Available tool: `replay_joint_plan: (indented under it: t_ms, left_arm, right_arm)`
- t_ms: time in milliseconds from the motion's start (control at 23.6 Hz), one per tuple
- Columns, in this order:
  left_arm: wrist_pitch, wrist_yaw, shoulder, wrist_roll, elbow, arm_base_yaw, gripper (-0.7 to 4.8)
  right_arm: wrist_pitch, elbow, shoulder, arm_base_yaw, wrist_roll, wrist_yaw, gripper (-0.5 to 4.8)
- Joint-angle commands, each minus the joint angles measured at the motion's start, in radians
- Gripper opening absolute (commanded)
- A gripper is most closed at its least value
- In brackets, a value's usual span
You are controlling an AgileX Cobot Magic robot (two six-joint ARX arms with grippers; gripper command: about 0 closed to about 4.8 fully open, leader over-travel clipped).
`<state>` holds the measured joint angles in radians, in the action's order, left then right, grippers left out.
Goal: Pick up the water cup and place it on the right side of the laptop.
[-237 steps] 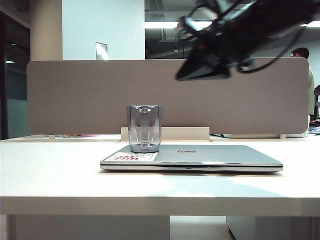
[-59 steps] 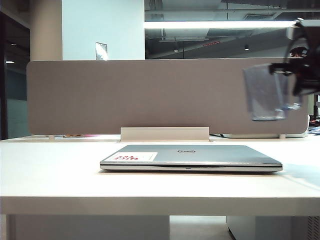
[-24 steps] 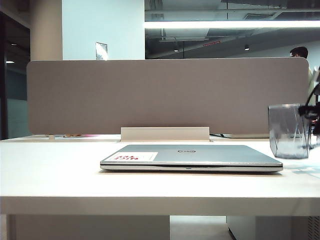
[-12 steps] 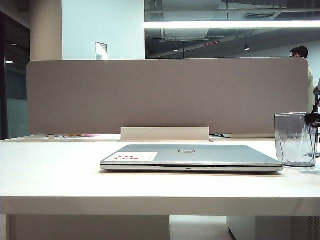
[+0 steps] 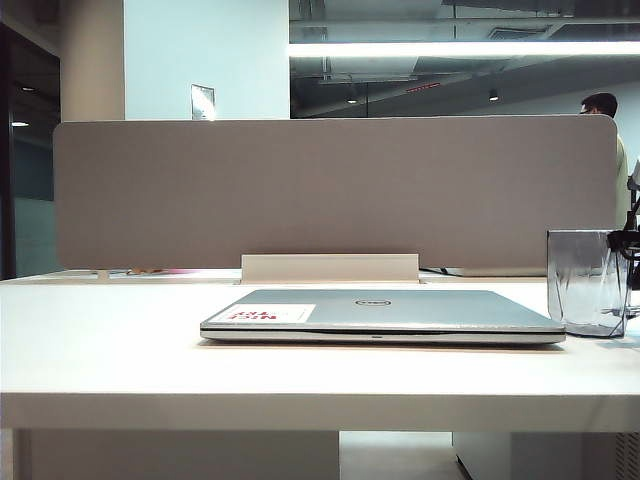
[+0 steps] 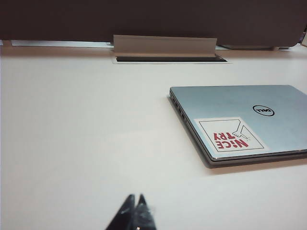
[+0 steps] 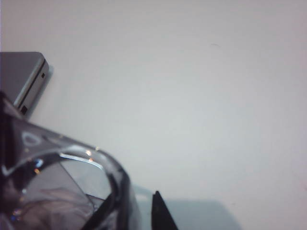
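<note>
Table (image 5: 120, 340) holds one laptop (image 5: 400, 310), one water cup (image 5: 585, 285) inside spread right pincer (image 7: 139, 215); closed left pincer (image 6: 135, 213) left of laptop.

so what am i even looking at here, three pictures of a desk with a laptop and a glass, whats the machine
It is a two-armed robot, each arm ending in two fingers. One camera stands off the arms and looks across the table; the other two ride on the wrists. On the table lie a closed laptop and, to its right, a glass cup standing upright. The right gripper sits at the cup, at the picture's right edge; its wrist camera looks down past the cup's rim, and whether it grips the cup I cannot tell. The left gripper waits away from the laptop, fingers together, holding nothing.
</note>
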<state>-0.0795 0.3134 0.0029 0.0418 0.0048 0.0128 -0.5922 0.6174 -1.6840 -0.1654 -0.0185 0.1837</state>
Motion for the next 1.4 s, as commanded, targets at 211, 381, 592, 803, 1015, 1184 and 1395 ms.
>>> replay_joint_plan:
  t_ms: [211, 381, 592, 803, 1015, 1184, 1395]
  left_arm:
    - [0.006, 0.005, 0.001, 0.000, 0.003, 0.002, -0.04]
    - [0.006, 0.005, 0.001, 0.000, 0.003, 0.002, -0.04]
    - [0.006, 0.005, 0.001, -0.001, 0.003, 0.002, -0.04]
    - [0.006, 0.005, 0.001, 0.000, 0.003, 0.002, -0.04]
    - [0.006, 0.005, 0.001, 0.000, 0.003, 0.002, -0.04]
    - [0.006, 0.005, 0.001, 0.000, 0.003, 0.002, -0.04]
    - [0.005, 0.005, 0.001, 0.000, 0.003, 0.002, -0.04]
  right_arm:
    - [0.055, 0.003, 0.012, 0.000, -0.001, 0.002, 1.09]
    - [0.085, 0.003, 0.050, 0.001, -0.002, 0.002, 1.08]
    - [0.164, 0.003, 0.080, 0.001, -0.005, 0.002, 1.09]
    - [0.292, 0.003, 0.137, 0.001, -0.009, 0.002, 1.07]
    - [0.377, 0.000, 0.276, 0.001, -0.005, 0.056, -0.04]
    - [0.370, -0.051, 0.415, 0.002, 0.054, 0.069, -0.05]
    - [0.328, -0.194, 0.615, 0.003, 0.093, 0.043, -0.05]
